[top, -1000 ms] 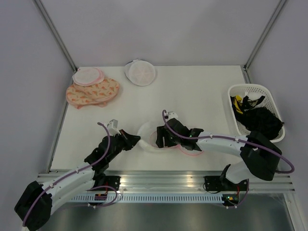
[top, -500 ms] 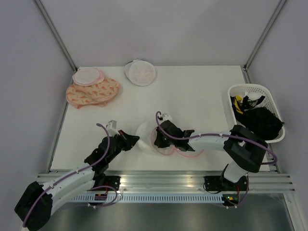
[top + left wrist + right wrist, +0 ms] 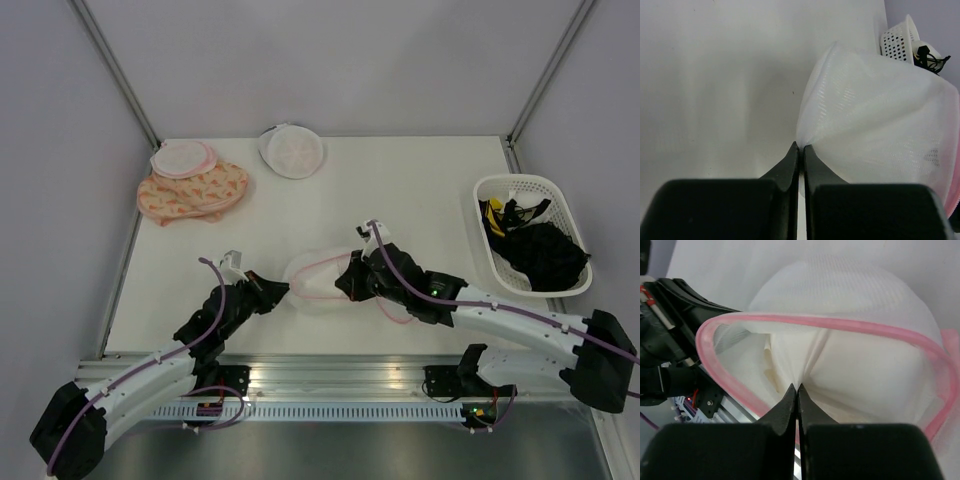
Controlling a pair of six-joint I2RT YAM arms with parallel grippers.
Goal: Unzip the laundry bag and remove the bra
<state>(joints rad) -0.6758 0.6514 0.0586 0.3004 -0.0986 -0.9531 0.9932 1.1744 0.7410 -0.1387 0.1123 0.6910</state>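
Left end effector (image 3: 799, 146) — clamped on laundry bag (image 3: 875, 115).

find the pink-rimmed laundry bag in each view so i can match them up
Top external: laundry bag lies at the near middle of the table.
Left wrist: the bag fills the right half, left pincer shut on its mesh edge.
Right wrist: the bag fills the centre, open, right pincer pinching mesh inside the pink rim.
Shared landmark: the left pincer, at the bag's left edge in all three.
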